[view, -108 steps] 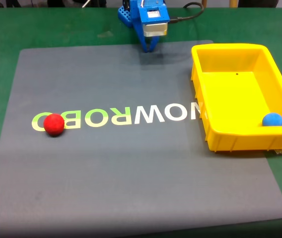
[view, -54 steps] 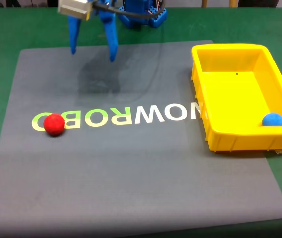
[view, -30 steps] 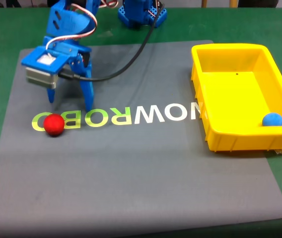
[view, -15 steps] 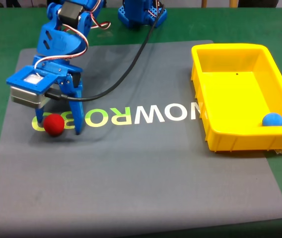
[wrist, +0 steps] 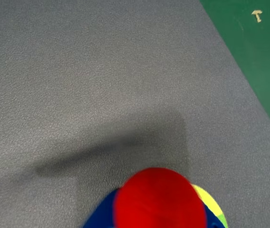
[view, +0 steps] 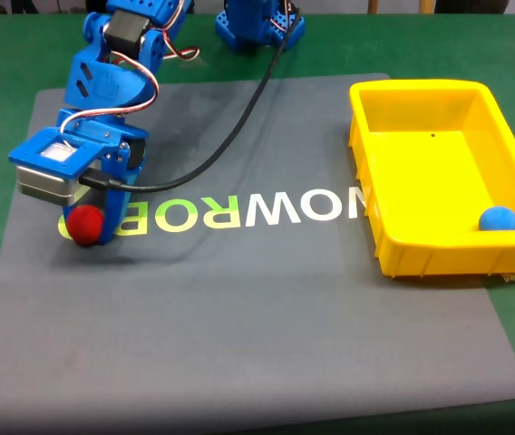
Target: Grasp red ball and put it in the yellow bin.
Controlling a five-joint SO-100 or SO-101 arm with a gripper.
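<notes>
Red ball (view: 82,224) sat at the mat's (view: 239,299) left end, and we saw the gripper (view: 88,232) down around it, whether clamped we could not tell. We judged a shallow, off-centre pinch might squirt it loose, well apart from the yellow bin (view: 421,254).

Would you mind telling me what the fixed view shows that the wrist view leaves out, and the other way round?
The fixed view alone gives the layout: the yellow bin at right with a blue ball inside, the blue arm, and the lettering across the mat. The wrist view alone gives a close look at the green surface beyond the mat's edge, with a small pale scrap on it. Both share the red ball at the gripper and the grey mat.
</notes>
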